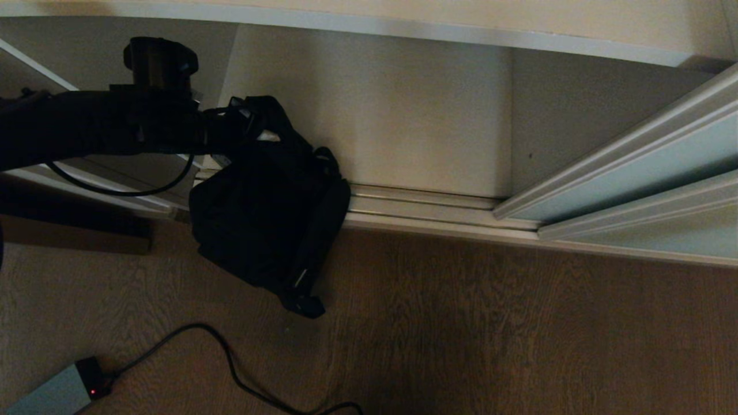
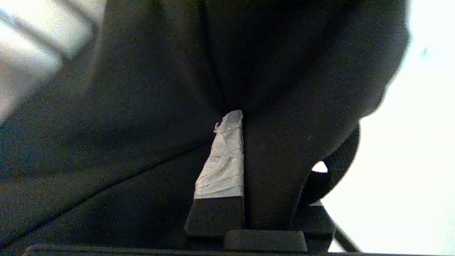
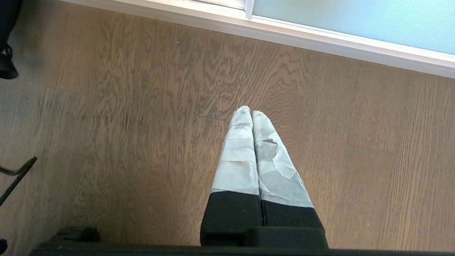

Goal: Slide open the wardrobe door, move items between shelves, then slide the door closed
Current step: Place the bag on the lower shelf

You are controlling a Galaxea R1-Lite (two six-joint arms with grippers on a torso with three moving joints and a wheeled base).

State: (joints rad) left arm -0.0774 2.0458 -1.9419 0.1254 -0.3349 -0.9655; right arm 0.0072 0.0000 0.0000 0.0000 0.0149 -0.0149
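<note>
The black fabric bag (image 1: 265,219) hangs from my left gripper (image 1: 252,122), which reaches in from the left at the open wardrobe front. It droops across the bottom track to the brown floor, a strap end lowest. In the left wrist view the bag (image 2: 106,142) fills the picture. My left gripper (image 2: 249,119) is shut on a strap (image 2: 273,170), with one taped finger (image 2: 222,160) showing. The mint-green sliding wardrobe door (image 1: 634,173) stands slid to the right. An off-white shelf (image 1: 403,26) runs along above. My right gripper (image 3: 251,112) is shut and empty over the floor.
The cream bottom track (image 1: 426,207) crosses in front of the wardrobe opening. A grey power box (image 1: 55,395) and a black cable (image 1: 230,363) lie on the wood floor at the near left. The door's frame and glass (image 3: 355,21) show in the right wrist view.
</note>
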